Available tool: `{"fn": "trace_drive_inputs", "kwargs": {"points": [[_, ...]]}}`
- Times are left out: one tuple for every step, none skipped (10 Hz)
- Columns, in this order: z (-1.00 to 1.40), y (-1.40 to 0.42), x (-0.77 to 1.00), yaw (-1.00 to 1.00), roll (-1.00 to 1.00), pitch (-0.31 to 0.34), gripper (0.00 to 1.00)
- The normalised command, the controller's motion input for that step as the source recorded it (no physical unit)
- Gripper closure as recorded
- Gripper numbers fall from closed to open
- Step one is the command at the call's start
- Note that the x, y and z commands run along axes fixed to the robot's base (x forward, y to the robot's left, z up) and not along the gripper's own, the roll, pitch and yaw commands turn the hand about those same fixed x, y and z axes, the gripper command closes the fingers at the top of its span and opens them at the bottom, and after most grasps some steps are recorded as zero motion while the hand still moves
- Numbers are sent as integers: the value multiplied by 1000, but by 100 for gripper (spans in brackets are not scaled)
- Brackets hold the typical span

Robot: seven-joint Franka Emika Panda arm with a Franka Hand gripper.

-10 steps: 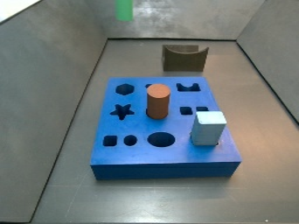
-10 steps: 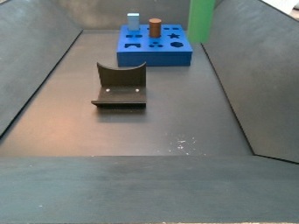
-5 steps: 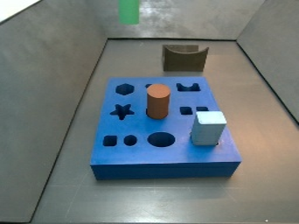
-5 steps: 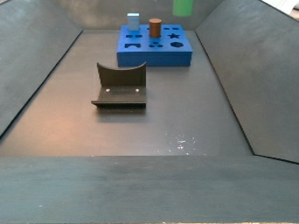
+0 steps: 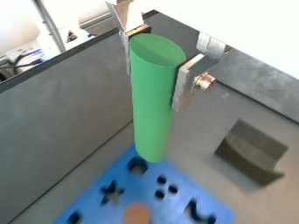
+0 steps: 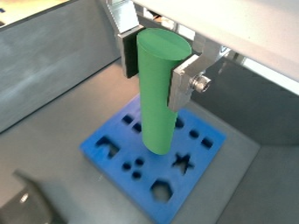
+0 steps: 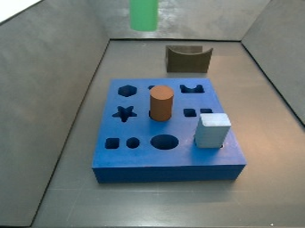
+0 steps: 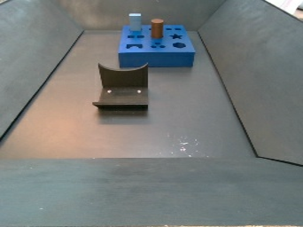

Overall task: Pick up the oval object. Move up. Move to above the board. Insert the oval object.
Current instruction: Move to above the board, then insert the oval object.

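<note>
Above the board (image 6: 158,157), the gripper (image 6: 156,54) clamps the oval object (image 6: 162,92) — tall, slim, plain green, upright.

Gripper (image 5: 155,54), seen in both wrist views, high over the box: two flat silver plate fingers (image 6: 184,80) w/ dark pads, one round silver screw on the nearer plate, pale grey/white housing behind. No cables visible on the gripper.
</note>
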Motion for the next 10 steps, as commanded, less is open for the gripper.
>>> {"fn": "trace_drive_inputs", "kwargs": {"points": [[130, -480, 223, 9, 17, 128, 100], [71, -240, 133, 12, 23, 98, 100], [0, -51, 3, 0, 0, 0, 100], [-111, -311, 180, 0, 0, -37, 100], [-217, -491, 483, 9, 0, -41, 100], [-297, -646, 629, 14, 29, -7, 100], [-514, -494, 626, 0, 34, 0, 100], [-631, -520, 657, 0, 69, 0, 100], [-717, -540, 423, 0, 96, 0, 100], [-589, -377, 537, 0, 84, 43, 100]]}}
